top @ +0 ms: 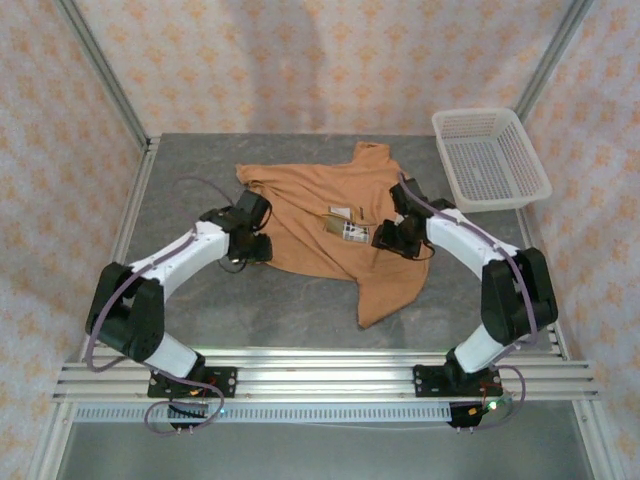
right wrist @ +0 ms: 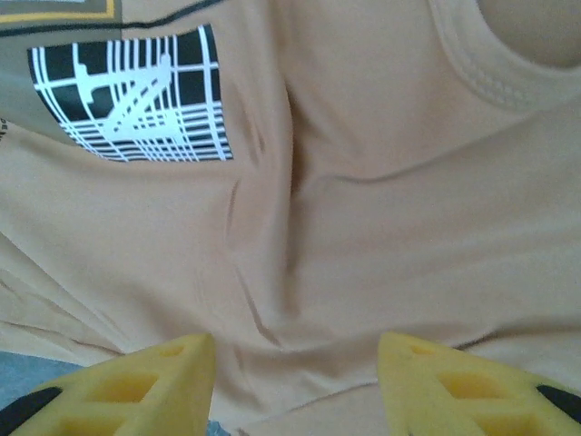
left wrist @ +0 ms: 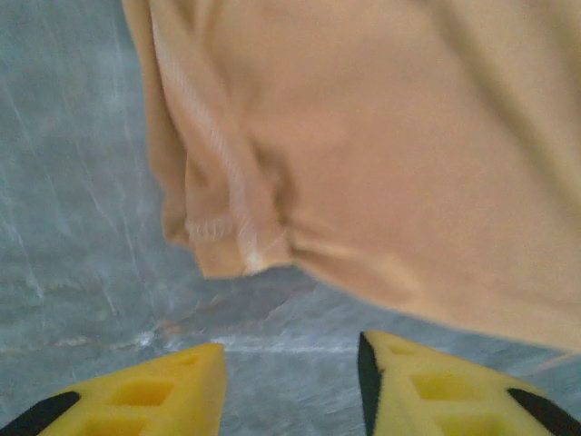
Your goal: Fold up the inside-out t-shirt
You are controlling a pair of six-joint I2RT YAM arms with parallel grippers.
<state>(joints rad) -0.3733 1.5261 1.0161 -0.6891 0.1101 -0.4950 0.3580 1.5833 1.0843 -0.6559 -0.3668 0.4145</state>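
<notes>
The t-shirt (top: 330, 235) lies crumpled in the middle of the table (top: 200, 300). The left gripper (left wrist: 290, 352) and right gripper (right wrist: 295, 343) both stand about half open, holding nothing. Risk: the left, short of the hem corner, closes on air; the right bunches several layers.

Soft even light, blurry wrist close-ups.

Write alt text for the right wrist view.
The inside-out t-shirt lies wrinkled under the open right tool, whose yellow fingers sit apart at the bottom edge. A black patch with white grid print sits upper left, the ribbed collar upper right, grey table lower left.
</notes>
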